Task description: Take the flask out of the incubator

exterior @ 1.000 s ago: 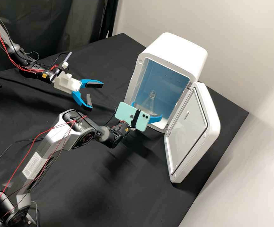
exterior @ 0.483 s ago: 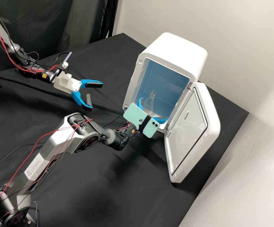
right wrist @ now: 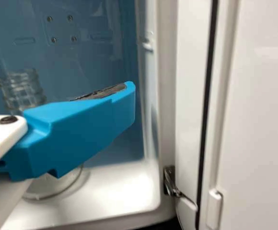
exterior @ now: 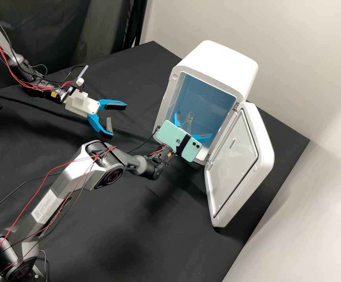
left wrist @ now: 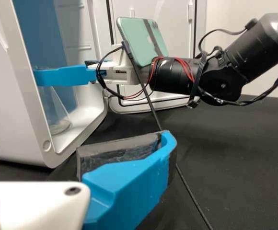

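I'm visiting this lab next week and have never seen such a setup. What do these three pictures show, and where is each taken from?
These are two robot arms at a black bench. The wide picture comes from a fixed camera above; the other two come from cameras on the arms' wrists. On the bench stands a white incubator with its door swung open and a glass flask inside. The right pincer is inside the incubator, its blue fingers open on either side of the flask, not gripping it. The left pincer hangs open above the bench, away from the incubator. Nothing is held.
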{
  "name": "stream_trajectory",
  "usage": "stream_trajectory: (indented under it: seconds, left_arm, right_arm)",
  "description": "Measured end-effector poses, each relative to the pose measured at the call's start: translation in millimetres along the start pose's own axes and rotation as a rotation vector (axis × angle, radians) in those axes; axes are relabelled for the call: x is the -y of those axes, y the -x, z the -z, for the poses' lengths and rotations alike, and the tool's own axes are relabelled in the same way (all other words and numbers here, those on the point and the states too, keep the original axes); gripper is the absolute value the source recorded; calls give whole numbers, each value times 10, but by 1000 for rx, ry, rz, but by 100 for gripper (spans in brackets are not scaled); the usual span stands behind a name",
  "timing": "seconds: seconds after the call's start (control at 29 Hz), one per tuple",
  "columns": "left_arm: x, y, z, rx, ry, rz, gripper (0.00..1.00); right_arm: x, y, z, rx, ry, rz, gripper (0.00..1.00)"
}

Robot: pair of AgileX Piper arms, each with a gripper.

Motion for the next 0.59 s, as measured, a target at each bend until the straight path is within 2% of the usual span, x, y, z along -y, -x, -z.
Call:
stream_trajectory:
  seconds: [0.14,0.38,0.52,0.59]
  left_arm:
    - [-19,6,-5,1,-1,-6,100]
    - [-19,6,-5,1,-1,-6,100]
    - [-19,6,-5,1,-1,-6,100]
    - [-19,6,-5,1,-1,-6,100]
  right_arm:
    - [54,-60,-22,-9,4,6,100]
    - [152,-84,-126,42,3,44,100]
    - [179,-116,-134,40,2,48,100]
    - [192,-135,-124,35,11,57,100]
